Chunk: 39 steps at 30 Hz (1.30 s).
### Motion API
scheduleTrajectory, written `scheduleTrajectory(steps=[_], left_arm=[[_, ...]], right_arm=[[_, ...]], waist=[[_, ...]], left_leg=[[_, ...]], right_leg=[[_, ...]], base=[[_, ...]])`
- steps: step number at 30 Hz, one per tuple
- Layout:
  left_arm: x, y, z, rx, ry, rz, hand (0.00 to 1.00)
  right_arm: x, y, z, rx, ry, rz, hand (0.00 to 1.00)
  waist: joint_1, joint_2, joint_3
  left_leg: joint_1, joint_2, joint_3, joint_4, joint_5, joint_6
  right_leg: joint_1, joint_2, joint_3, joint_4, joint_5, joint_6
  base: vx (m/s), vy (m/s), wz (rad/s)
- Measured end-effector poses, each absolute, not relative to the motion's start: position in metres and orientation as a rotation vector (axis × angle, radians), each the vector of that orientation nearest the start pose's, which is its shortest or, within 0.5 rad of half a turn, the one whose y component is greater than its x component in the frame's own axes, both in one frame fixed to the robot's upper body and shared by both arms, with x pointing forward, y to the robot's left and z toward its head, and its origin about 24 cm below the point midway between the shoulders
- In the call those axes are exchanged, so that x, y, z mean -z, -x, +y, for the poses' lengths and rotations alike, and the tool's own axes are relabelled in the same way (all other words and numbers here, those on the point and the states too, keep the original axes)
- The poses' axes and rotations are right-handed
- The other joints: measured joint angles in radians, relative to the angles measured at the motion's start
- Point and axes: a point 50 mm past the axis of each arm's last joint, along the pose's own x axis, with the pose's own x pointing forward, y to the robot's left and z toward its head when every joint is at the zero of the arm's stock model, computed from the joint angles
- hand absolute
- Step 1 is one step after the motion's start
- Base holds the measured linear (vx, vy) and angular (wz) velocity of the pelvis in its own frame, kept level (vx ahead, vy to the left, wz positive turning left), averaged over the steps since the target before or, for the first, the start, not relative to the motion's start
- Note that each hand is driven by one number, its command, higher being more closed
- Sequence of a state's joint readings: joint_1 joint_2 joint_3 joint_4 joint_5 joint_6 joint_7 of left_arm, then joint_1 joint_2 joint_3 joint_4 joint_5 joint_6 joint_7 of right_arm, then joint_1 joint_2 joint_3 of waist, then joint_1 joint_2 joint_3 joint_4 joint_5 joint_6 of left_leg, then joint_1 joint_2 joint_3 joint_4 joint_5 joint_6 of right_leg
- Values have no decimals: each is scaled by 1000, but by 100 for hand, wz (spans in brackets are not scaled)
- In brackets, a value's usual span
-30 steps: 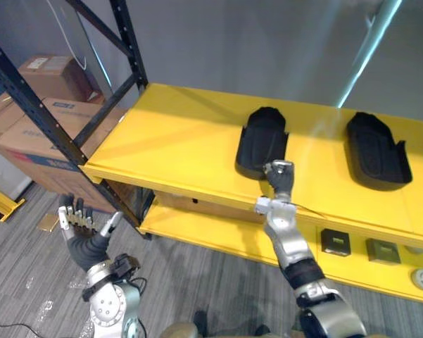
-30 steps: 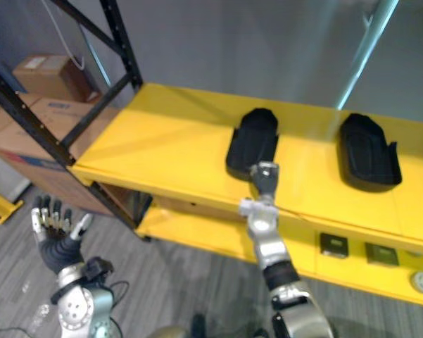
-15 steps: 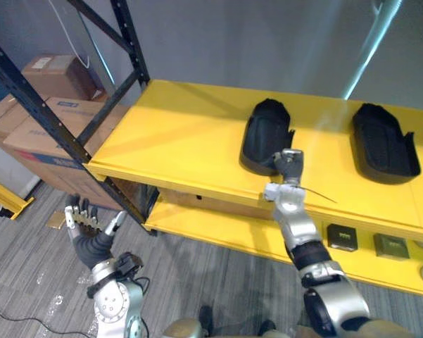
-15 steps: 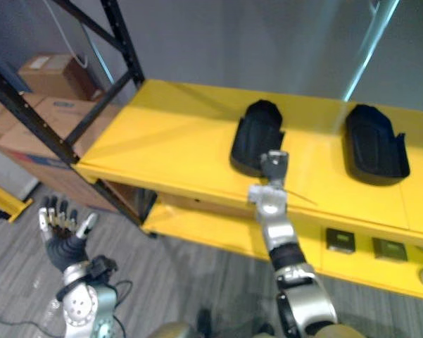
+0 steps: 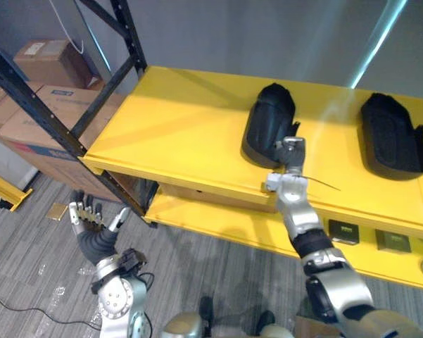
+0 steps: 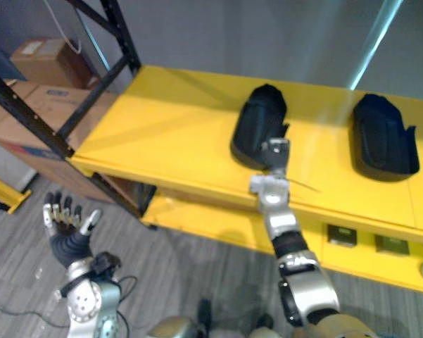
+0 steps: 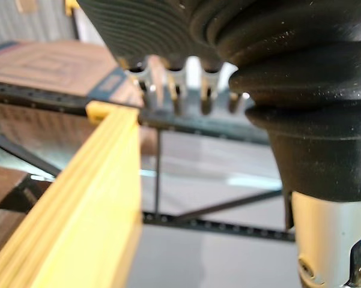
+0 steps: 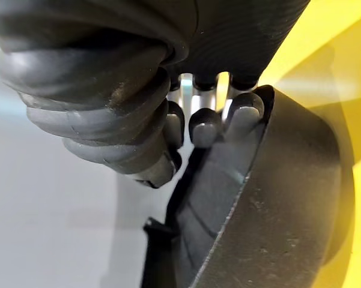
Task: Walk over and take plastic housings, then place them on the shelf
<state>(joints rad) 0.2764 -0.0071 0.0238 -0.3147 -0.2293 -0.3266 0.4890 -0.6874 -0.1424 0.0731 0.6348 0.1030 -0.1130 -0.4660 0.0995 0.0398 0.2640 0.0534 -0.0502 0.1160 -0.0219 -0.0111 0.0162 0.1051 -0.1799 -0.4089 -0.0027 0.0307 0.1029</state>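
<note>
Two black plastic housings lie hollow side up on the yellow shelf (image 5: 176, 127). My right hand (image 5: 290, 151) is at the near end of the left housing (image 5: 266, 123). In the right wrist view its fingertips (image 8: 205, 127) curl over the housing's rim (image 8: 270, 198) into the hollow; the thumb is outside it. The other housing (image 5: 390, 137) rests untouched further right. Down at my left, my left hand (image 5: 93, 229) is held over the floor with its fingers (image 7: 168, 90) straight and nothing in it.
Black rack uprights and braces (image 5: 49, 113) rise at the shelf's left end, with cardboard boxes (image 5: 35, 120) behind them. A lower yellow shelf (image 5: 218, 225) carries small dark parts (image 5: 345, 231) at the right. Grey carpet lies below.
The camera has shifted, so the whole scene sits differently. My right hand has stayed at the left housing's near end. My left hand has stayed open, low at the left.
</note>
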Motion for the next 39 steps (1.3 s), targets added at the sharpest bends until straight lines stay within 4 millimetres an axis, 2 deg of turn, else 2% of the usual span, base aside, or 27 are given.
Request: scheduleTrajectory(steps=[10,13,15,18,20,23,30,35,37,39], left_arm=[[-81,-187,196,-606,302,-346,0],[-81,-186,196,-608,306,-353,0],[-79,-185,191,-598,314,-343,0],[-78,-185,191,-598,313,-338,0],[-78,-184,193,-603,309,-337,0],[-75,-180,196,-619,298,-320,0],[-74,-172,200,-623,275,-302,0],[-78,-172,200,-621,277,-316,0],[-78,-172,200,-622,277,-317,0],[-78,-172,200,-626,278,-313,0]], right_arm=[[-144,-371,-136,315,127,-336,100],[-173,-356,-126,325,107,-510,100],[-194,-334,-119,330,84,-658,100],[-198,-314,-114,313,74,-732,100],[-195,-298,-114,292,58,-752,100],[-184,-288,-111,206,34,-698,100],[-131,-275,-97,24,3,-427,100],[-120,-276,-90,-2,-18,-361,100],[-110,-278,-89,-1,-21,-314,100],[-90,-282,-89,9,-3,-228,100]], waist=[[3,12,35],[0,12,35],[-2,12,35],[-6,11,35],[-9,10,34],[-22,2,30],[-24,-42,2],[-23,-58,-8],[-23,-63,-14],[-21,-62,-26]], left_leg=[[-6,2,0,13,0,0],[-9,3,1,14,0,0],[-6,4,2,15,-2,-1],[-3,4,2,15,-3,-1],[-3,5,2,15,-4,-1],[-2,5,2,15,-4,-1],[-3,6,0,-5,-4,-2],[-4,3,1,-5,-3,-2],[-5,3,2,-5,-3,-2],[-5,3,2,-5,-3,-2]], right_leg=[[-3,-1,0,10,-2,-3],[-5,0,0,8,-2,-3],[-2,1,0,7,-2,-3],[0,1,1,7,-2,-4],[0,2,1,6,-2,-4],[1,2,1,6,-2,-3],[1,7,-3,-9,0,0],[1,7,-3,-10,1,1],[0,7,-2,-12,1,0],[0,7,-2,-12,2,1]], base=[[0,0,0],[0,0,0],[0,0,0],[0,0,0],[0,0,0],[0,0,0],[2,2,0],[31,19,2],[39,17,0],[0,0,0]])
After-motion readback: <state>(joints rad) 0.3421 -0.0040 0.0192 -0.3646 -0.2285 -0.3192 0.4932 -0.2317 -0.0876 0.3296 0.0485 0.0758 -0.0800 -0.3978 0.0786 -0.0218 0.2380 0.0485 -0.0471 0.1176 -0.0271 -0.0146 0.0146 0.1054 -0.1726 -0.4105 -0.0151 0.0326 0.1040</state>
